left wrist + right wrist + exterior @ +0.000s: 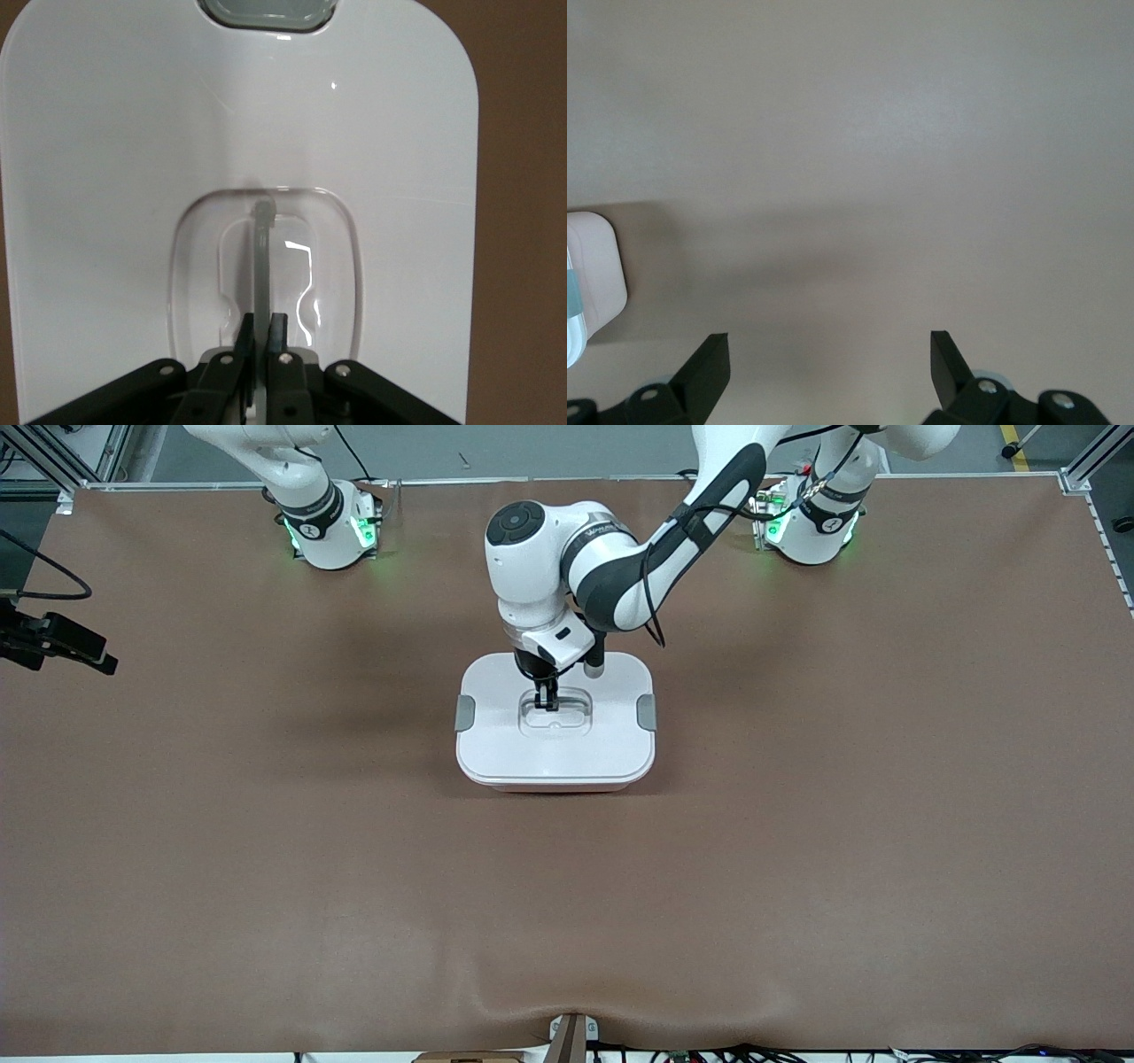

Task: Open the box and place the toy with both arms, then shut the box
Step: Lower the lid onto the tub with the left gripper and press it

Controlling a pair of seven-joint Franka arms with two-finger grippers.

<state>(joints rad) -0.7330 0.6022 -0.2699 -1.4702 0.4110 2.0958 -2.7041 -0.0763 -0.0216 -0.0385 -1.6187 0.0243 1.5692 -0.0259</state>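
The box (555,726) sits in the middle of the brown table (266,850), its white lid (567,757) on and the two grey side clips (465,713) at either short end. My left gripper (547,701) is directly on top of it, down in the clear recessed handle (555,713) at the centre of the lid. My left fingers (280,332) are closed almost all the way, pinching the thin upright bar of that handle; in my left wrist view the bar (262,257) runs straight out from between the two pads across the clear hollow, with the white lid spread all around it. My left arm comes from its base at the table's edge, reaches over the table toward the centre, bends at the elbow and turns its wrist straight down, so the hand stands upright above the lid. My right arm waits, drawn up near its own base. My right gripper (830,354) shows at the left edge of the front view and in its own wrist view, where it hangs over bare table with its fingers (709,363) spread wide and nothing between them; a corner of the box is just visible at the edge of that view.
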